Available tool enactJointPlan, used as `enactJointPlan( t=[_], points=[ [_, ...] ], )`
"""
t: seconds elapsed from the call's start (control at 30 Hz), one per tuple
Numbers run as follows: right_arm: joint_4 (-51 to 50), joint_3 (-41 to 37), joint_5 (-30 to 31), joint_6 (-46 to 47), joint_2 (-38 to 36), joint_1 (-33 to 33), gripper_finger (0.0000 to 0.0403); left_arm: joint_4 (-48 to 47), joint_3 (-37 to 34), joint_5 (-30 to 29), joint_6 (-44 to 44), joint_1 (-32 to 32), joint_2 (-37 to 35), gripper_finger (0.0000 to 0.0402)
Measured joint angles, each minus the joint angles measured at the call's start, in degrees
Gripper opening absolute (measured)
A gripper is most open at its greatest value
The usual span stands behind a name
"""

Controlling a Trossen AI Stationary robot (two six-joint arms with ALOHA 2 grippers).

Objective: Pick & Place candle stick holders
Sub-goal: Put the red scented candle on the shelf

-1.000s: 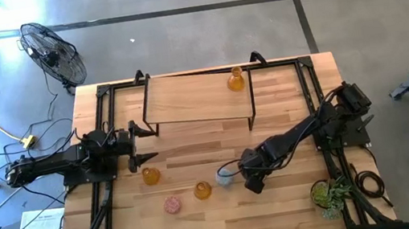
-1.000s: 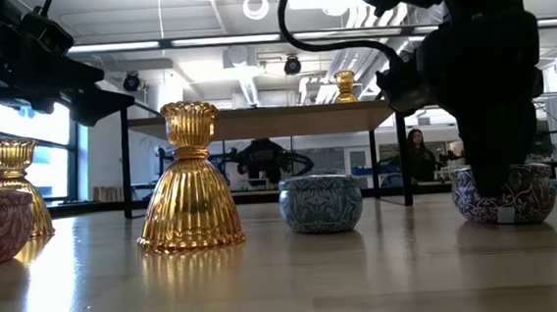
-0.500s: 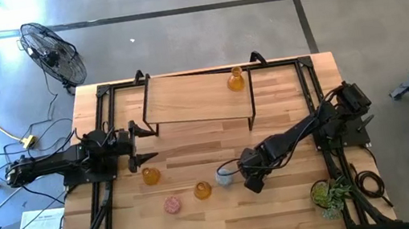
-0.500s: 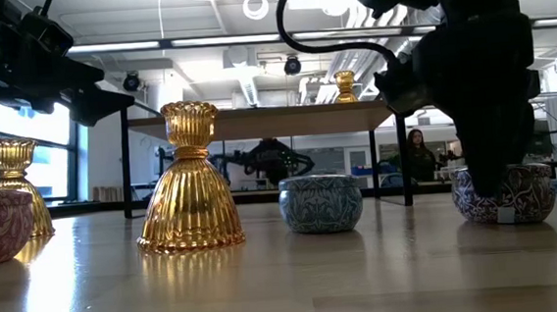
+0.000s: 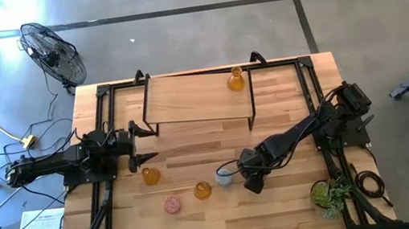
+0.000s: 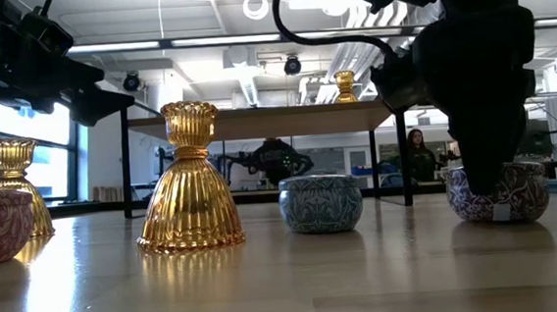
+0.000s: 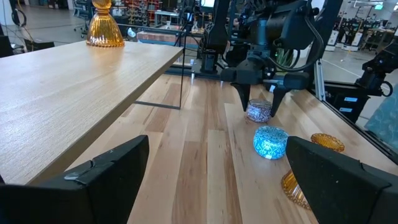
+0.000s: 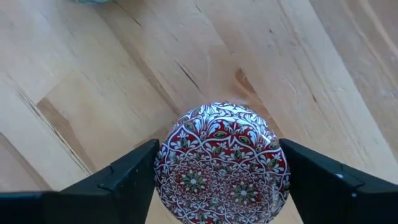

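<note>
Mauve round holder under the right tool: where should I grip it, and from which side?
Grip the mauve holder across its round side wall, coming straight down from above. It is low and wide, and the right tool already has a finger on either flank.

A wooden table carries a raised shelf at upper centre, candle stick holders mid-frame, potted plant lower right.

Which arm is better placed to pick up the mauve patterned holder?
The right one. The right gripper already straddles the mauve holder, fingers closed on either side, while the left gripper waits across the table.
</note>
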Motion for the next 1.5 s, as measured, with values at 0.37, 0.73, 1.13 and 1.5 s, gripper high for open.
enactJointPlan(
  t=[0.37, 0.73, 1.13, 1.5],
  points=[
    [0.17, 0.13, 1.11, -0.69, -0.17, 2.4, 0.029, 0.0, 0.02, 0.02, 0.0, 0.0, -0.01, 0.0374],
    [2.07, 0.13, 1.35, 1.75, -2.7, 3.55, 0.0288, 0.0, 0.0, 0.0, 0.0, 0.0, -0.01, 0.0374],
    [4.69, 0.13, 11.27, -0.91, -16.93, 3.85, 0.0288, 0.0, 0.0, -0.35, 0.0, 0.01, 0.0, 0.0374],
    [28.76, 0.27, 13.24, -22.18, -26.07, 2.6, 0.0288, 0.0, 0.0, -0.42, 0.0, 0.0, -0.01, 0.0374]
  ],
)
